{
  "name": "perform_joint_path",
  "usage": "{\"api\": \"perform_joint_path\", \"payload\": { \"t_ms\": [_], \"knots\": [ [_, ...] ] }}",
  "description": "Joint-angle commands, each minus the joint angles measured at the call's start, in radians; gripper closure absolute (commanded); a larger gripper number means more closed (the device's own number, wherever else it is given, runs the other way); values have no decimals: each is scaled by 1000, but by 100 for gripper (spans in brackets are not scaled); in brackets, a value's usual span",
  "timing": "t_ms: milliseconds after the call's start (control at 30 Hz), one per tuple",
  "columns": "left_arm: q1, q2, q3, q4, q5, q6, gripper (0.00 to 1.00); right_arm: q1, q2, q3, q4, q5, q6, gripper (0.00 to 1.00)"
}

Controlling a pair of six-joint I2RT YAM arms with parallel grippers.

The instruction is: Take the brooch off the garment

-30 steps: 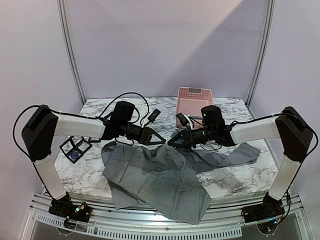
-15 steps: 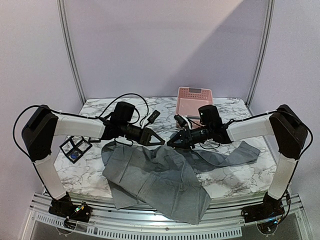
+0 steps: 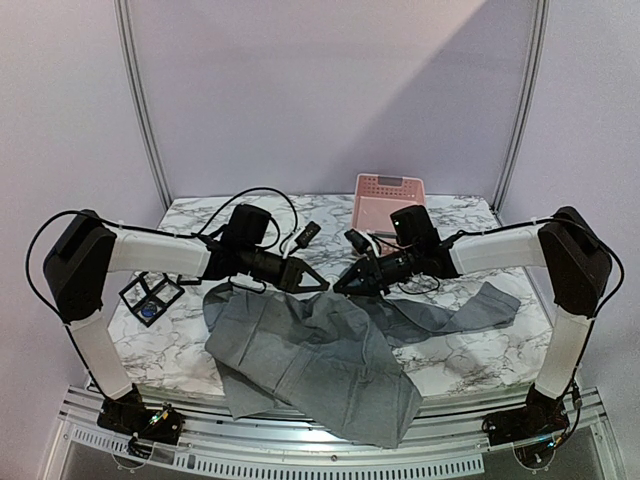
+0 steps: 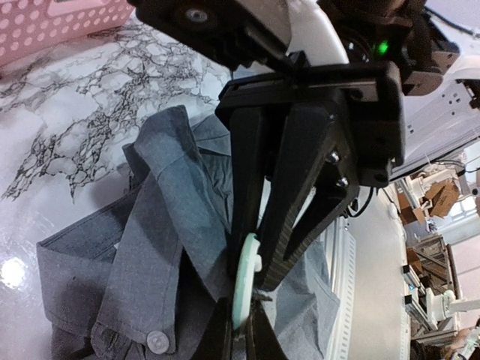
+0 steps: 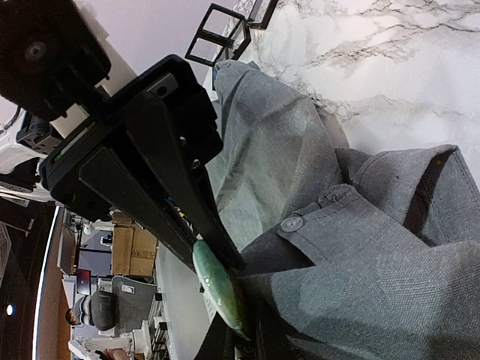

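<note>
Grey cloth, the garment [image 3: 310, 345], lies spread and rumpled across a white marble table [image 3: 470, 350], with one corner hanging over the near edge. Above its upper middle the left gripper [image 3: 322, 284] and right gripper [image 3: 340, 286] meet tip to tip, pointing at each other. The wrist views show a pale green, disc-shaped brooch [image 4: 244, 285], seen edge-on, directly between them and against a fold of the garment, near a grey button [image 4: 157, 341]. The left jaws are pressed together on one end of the brooch. The right jaws are pinched onto the other end. A pink basket [image 3: 388, 200] stands at the far edge, behind the right arm.
</note>
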Motion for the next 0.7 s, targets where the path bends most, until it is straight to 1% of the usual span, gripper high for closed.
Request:
{"api": "perform_joint_path", "payload": {
  "t_ms": [0, 367, 667],
  "knots": [
    [-95, -26, 45, 64, 174, 62, 100, -25, 54, 22, -54, 222, 21, 93],
    [-115, -31, 49, 43, 173, 84, 100, -25, 58, 24, -23, 245, 61, 91],
    [-119, -26, 55, 26, 161, 90, 100, -25, 64, 27, 14, 236, 69, 87]
  ]
}}
